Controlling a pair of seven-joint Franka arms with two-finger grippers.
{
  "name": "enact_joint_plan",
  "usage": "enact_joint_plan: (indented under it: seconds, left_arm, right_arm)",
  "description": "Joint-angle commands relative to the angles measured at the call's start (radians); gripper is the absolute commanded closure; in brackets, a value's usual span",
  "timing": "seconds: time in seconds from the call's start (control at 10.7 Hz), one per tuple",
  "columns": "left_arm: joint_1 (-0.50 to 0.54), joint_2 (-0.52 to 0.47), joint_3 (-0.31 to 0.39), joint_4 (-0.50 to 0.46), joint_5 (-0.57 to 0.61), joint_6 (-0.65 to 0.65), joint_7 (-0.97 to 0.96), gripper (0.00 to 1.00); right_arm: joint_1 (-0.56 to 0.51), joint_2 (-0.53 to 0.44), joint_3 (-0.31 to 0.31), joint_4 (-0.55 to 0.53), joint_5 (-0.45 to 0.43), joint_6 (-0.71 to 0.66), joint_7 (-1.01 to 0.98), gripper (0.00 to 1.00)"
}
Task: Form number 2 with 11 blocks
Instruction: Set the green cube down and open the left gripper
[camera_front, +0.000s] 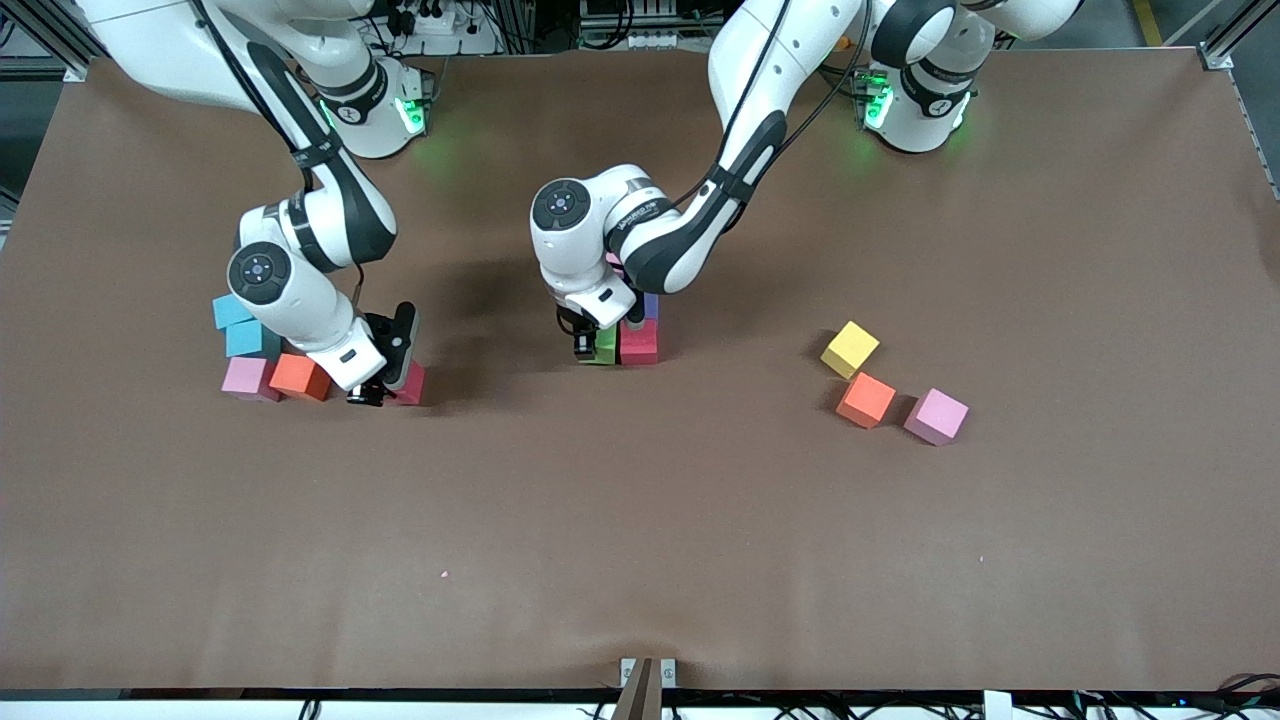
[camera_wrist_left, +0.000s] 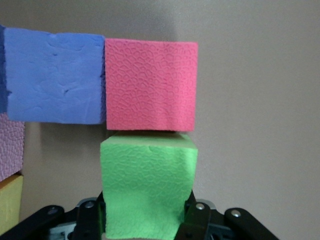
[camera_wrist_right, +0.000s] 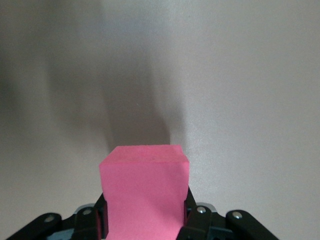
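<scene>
Item: green block (camera_wrist_left: 148, 187), clamped in your left gripper (camera_front: 590, 345), sits touching the red block (camera_wrist_left: 150, 85) of the part-built number 2 (camera_front: 630, 335), with a blue block (camera_wrist_left: 55, 75) beside that red one. Your right gripper (camera_front: 372, 392) is clamped on a second red block (camera_wrist_right: 144, 192). Loose stock near it: one pink (camera_front: 248, 378), one orange (camera_front: 299, 376), two cyan cubes (camera_front: 240, 325). Toward the left arm's end: one yellow (camera_front: 850, 349), one orange (camera_front: 866, 399), one pink (camera_front: 936, 416).

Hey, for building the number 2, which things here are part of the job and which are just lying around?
Part of the job:
- green block in left tool
- red block in right tool
- started digit
- loose yellow, orange, pink blocks

Lying around:
- two cyan cubes
</scene>
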Motion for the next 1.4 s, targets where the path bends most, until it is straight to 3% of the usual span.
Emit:
enact_joint_plan:
  seconds: [0.0,0.47,0.75,0.84,0.93,1.31]
  left_arm:
    - [-0.009,0.01,0.01,0.004,-0.012,0.006,-0.022,0.66]
    - [-0.009,0.024,0.01,0.004,-0.013,0.006,-0.022,0.66]
    - [-0.009,0.027,0.01,0.002,-0.013,0.006,-0.02,0.6]
    - [-0.009,0.026,0.011,0.002,-0.01,0.006,-0.02,0.08]
    - [-0.009,0.023,0.011,0.002,-0.006,0.006,-0.019,0.0]
    - [-0.007,-0.046,0.011,0.002,-0.006,-0.057,-0.016,0.0]
  right_arm:
    - [-0.012,-0.002,0.004,-0.004,0.019,-0.002,-0.007,0.69]
    - [-0.013,-0.002,0.004,-0.002,0.019,-0.002,-0.017,0.7]
    - [-0.013,-0.002,0.003,-0.002,0.019,0.001,-0.018,0.7]
    - [-0.013,-0.002,0.004,-0.002,0.019,0.003,-0.018,0.7]
    - [-0.013,-0.002,0.004,-0.002,0.019,0.003,-0.017,0.7]
    - [-0.013,0.004,0.003,-0.002,0.019,0.003,-0.009,0.7]
